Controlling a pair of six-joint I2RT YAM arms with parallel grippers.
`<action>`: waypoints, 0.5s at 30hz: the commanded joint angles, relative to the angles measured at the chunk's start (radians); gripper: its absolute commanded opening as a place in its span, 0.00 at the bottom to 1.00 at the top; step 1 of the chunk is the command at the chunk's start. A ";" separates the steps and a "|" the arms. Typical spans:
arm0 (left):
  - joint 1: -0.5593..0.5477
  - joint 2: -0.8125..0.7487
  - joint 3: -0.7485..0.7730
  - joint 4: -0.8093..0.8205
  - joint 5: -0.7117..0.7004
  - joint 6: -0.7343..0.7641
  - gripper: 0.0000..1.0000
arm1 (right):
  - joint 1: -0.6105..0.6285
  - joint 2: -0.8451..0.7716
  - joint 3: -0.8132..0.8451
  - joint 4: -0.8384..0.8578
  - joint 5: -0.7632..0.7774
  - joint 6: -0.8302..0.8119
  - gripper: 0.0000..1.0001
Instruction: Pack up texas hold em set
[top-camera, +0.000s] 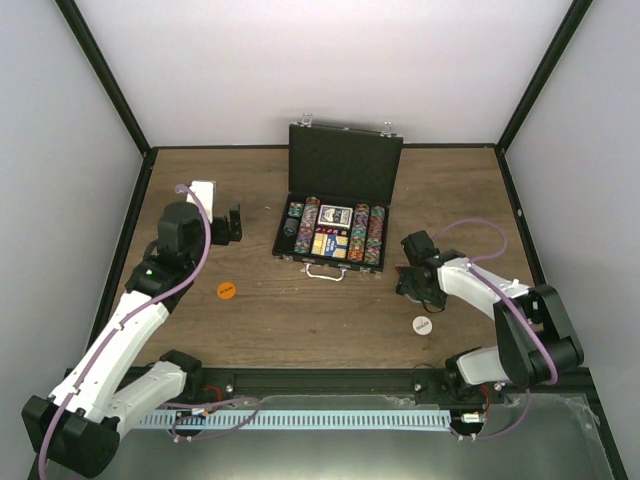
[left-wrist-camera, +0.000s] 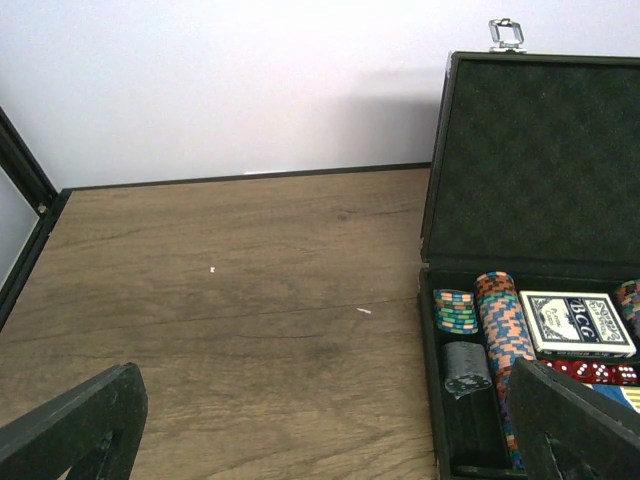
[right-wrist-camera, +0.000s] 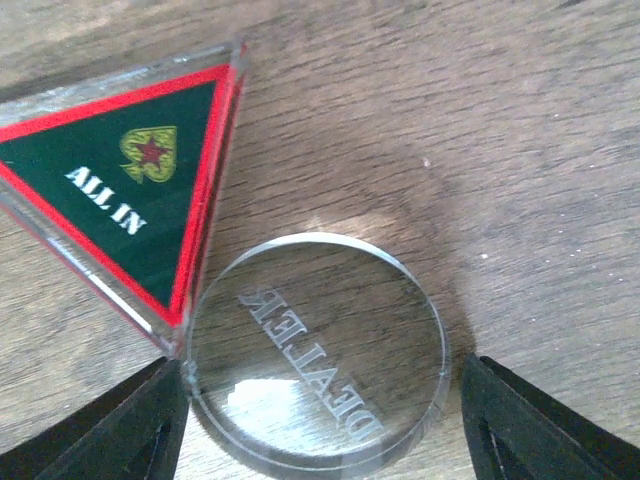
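The black hinged case lies open at the table's middle back, lid upright, with rows of multicoloured chips and a black-and-white card deck inside. In the right wrist view a clear round disc engraved DEALER lies flat on the wood, touching a dark green red-edged ALL IN triangle. My right gripper straddles the disc: the left finger touches its edge, the right finger stands a little off it. My left gripper hangs wide open and empty left of the case.
An orange disc lies on the wood in front of the left arm. A white disc lies near the front edge by the right arm. White walls with black posts enclose the table.
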 joint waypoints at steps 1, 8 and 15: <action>0.003 -0.001 -0.008 0.021 0.007 0.004 1.00 | 0.011 -0.053 0.019 0.020 -0.012 -0.003 0.74; 0.003 -0.003 -0.008 0.019 0.007 0.004 1.00 | 0.013 -0.015 0.014 0.026 0.031 -0.004 0.73; 0.004 -0.005 -0.008 0.018 0.007 0.004 1.00 | 0.013 0.020 0.012 0.036 0.042 0.000 0.79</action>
